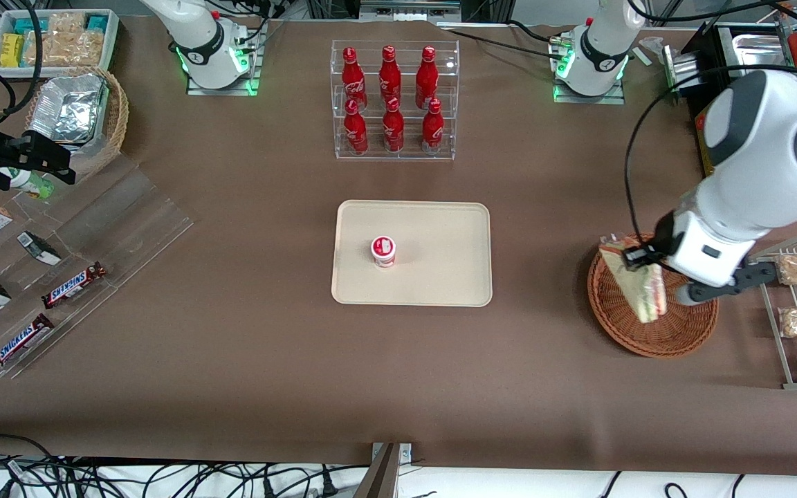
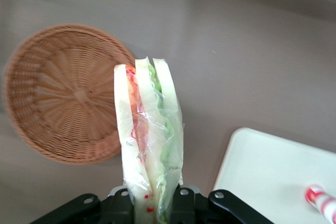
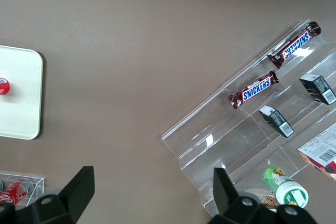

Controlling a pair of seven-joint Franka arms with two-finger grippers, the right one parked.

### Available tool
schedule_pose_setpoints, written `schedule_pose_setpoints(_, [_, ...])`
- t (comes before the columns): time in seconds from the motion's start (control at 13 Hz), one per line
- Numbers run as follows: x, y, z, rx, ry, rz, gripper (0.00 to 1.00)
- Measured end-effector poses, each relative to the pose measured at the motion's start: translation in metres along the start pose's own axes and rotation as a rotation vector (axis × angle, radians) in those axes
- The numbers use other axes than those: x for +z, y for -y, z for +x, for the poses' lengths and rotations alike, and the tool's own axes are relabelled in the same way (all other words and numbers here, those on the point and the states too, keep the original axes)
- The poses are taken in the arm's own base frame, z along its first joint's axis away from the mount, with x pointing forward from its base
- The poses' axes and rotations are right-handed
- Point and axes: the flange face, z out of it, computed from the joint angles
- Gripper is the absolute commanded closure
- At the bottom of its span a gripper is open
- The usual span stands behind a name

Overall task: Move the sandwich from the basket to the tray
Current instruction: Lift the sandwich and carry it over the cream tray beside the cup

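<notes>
Item: clear-wrapped triangular white-bread sandwich (image 1: 640,285), red and green filling, clamped between the left arm's two-finger gripper (image 1: 637,257), hanging above the round reddish-brown wicker basket (image 1: 651,325). Step judged: lifted out, carry pending. Next move calls for travel toward the flat cream-beige plastic tray (image 1: 440,277), clearing the small red-and-white lidded cup (image 1: 383,250). The wrist view alone showed the basket (image 2: 63,93) empty and the filling layers edge-on.

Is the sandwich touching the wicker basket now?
Apart: left wrist view shows the sandwich, clamped in the tool, lifted clear above the empty basket.
</notes>
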Motion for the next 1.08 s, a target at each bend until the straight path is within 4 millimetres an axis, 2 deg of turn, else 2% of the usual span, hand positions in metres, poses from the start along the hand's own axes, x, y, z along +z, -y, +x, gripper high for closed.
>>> schedule_pose_setpoints(0.38, [0.0,-0.068,-0.043,0.141,0.032,-0.04,1.0])
schedule_pose_setpoints(0.77, [0.014,-0.143,-0.093,0.321,0.05,-0.079,1.0])
schedule_pose_setpoints(0.92, [0.027,-0.162,-0.104,0.368,0.048,-0.08,1.0])
schedule_pose_setpoints(1.08, [0.046,-0.173,-0.107,0.389,0.042,-0.084,1.0])
